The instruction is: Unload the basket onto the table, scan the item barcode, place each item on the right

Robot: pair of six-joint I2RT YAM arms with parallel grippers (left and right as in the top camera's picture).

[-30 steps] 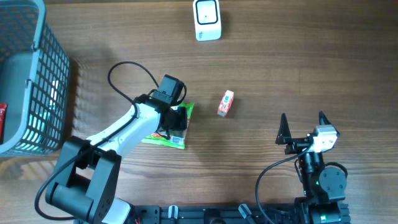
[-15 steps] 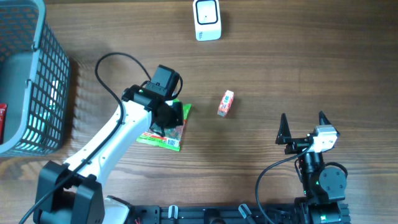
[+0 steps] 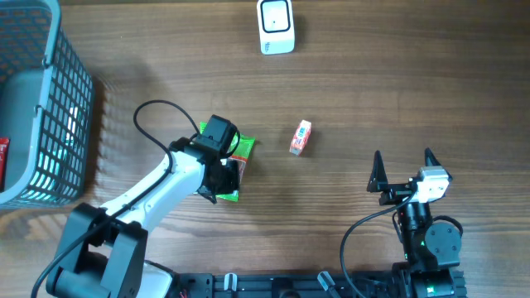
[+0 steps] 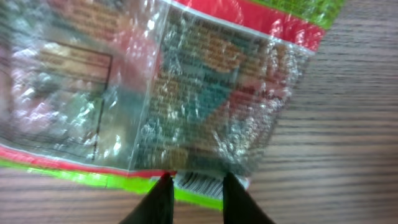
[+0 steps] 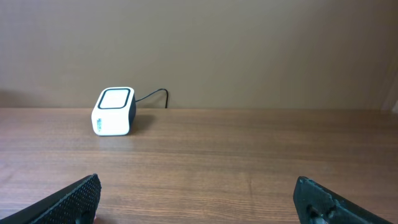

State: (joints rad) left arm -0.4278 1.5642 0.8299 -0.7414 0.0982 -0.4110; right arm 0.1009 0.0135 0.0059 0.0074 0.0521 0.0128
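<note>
The item is a flat green and red plastic packet (image 3: pixel 241 147) lying on the wooden table left of centre, largely covered by my left arm. In the left wrist view the packet (image 4: pixel 186 93) covers the upper left, with its barcode (image 4: pixel 198 181) at the near edge. My left gripper (image 4: pixel 196 178) points down at that edge, its jaws a narrow gap apart with the barcode strip showing between the tips. The white scanner (image 3: pixel 276 26) stands at the far edge, also visible as the scanner (image 5: pixel 114 111). My right gripper (image 3: pixel 403 161) rests open near the front right, holding nothing.
A small orange and white box (image 3: pixel 301 137) lies right of the packet. A grey mesh basket (image 3: pixel 50 99) stands at the left edge, something red inside it. The left arm's black cable (image 3: pixel 153 112) loops above the table.
The left arm shifted a little over the packet, which has slid slightly and now shows less of itself. The right arm has not moved.
</note>
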